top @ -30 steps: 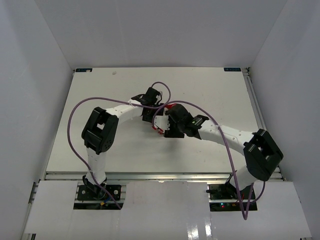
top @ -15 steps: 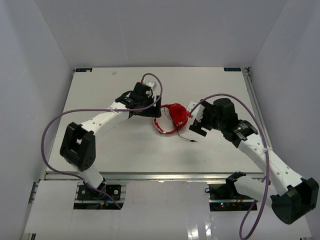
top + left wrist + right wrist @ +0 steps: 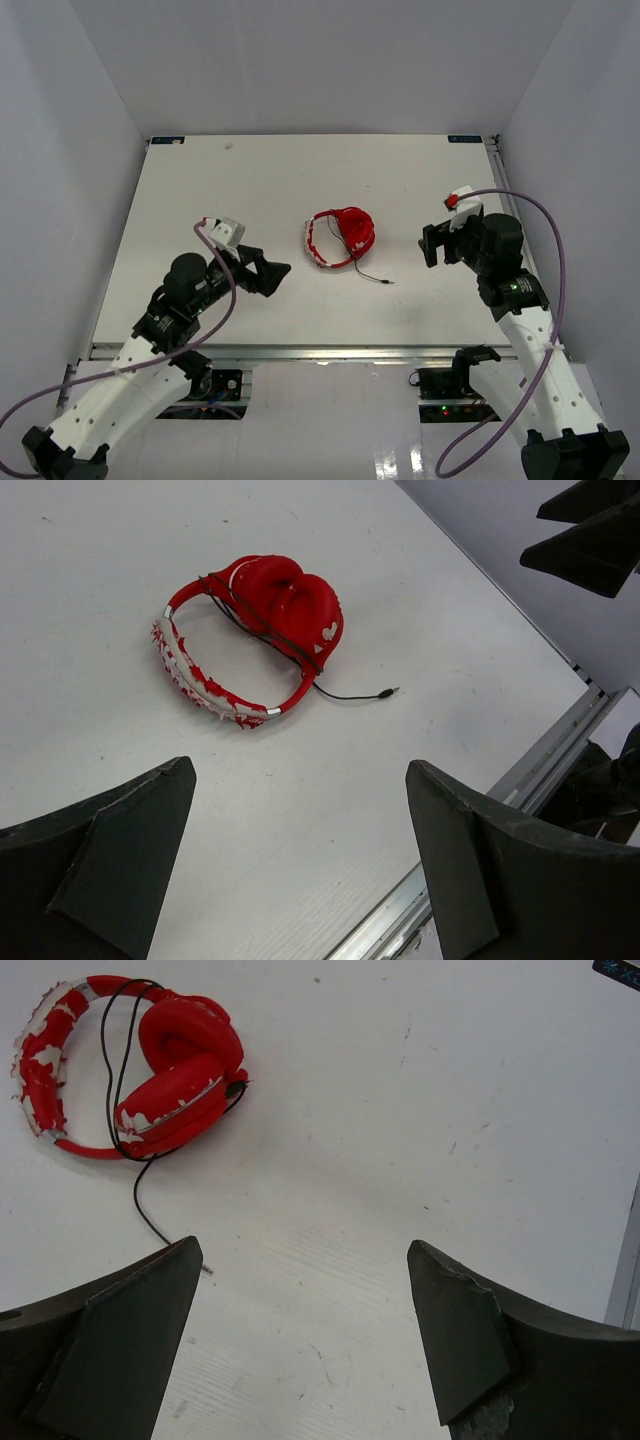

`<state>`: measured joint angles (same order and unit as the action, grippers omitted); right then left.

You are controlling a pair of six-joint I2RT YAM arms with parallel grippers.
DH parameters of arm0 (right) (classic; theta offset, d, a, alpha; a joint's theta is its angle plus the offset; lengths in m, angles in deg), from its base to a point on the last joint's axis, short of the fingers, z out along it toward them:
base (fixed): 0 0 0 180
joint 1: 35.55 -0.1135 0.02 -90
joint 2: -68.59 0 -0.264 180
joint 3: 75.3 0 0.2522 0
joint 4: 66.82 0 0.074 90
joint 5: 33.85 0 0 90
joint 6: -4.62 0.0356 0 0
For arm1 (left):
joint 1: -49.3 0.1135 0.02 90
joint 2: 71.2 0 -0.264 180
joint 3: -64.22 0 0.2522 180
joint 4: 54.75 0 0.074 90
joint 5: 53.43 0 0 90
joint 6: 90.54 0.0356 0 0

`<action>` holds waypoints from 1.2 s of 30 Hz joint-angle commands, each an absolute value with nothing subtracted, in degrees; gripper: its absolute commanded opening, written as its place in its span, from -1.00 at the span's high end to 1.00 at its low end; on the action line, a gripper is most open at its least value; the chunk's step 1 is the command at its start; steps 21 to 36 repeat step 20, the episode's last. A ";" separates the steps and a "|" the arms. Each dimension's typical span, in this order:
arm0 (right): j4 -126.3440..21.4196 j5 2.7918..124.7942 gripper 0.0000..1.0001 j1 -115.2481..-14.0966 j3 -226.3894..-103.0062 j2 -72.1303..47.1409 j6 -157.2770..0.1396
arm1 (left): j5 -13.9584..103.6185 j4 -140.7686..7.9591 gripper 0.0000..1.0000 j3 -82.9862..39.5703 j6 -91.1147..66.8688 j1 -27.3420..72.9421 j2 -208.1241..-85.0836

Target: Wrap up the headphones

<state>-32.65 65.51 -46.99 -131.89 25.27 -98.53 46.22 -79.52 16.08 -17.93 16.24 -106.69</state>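
Observation:
The red headphones [image 3: 340, 238] lie on the white table near its middle, earcups folded together, with the thin black cable [image 3: 368, 273] looped round them and its plug end trailing toward the front right. They also show in the left wrist view [image 3: 262, 630] and the right wrist view [image 3: 140, 1065]. My left gripper [image 3: 270, 272] is open and empty, left of the headphones and apart from them. My right gripper [image 3: 435, 245] is open and empty, right of the headphones and apart from them.
The white table [image 3: 250, 190] ends in a metal rail [image 3: 330, 352] at the front and another rail [image 3: 505, 190] on the right. White walls enclose the left, back and right. Purple robot cables [image 3: 545, 230] loop beside each arm.
Both arms have pulled back from the headphones toward the front corners. The headphones now lie alone on the table with the cable wound round them.

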 commanded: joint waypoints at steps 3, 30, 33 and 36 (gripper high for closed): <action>-36.51 65.65 -0.80 -42.55 -131.18 27.21 -91.73 | 43.84 -78.00 -0.96 19.48 -17.88 16.45 -98.24; -37.68 67.35 -0.80 -38.82 -130.56 27.38 -91.45 | 47.15 -78.35 -0.96 18.88 -18.74 16.45 -102.02; -37.68 67.35 -0.80 -38.82 -130.56 27.38 -91.45 | 47.15 -78.35 -0.96 18.88 -18.74 16.45 -102.02; -37.68 67.35 -0.80 -38.82 -130.56 27.38 -91.45 | 47.15 -78.35 -0.96 18.88 -18.74 16.45 -102.02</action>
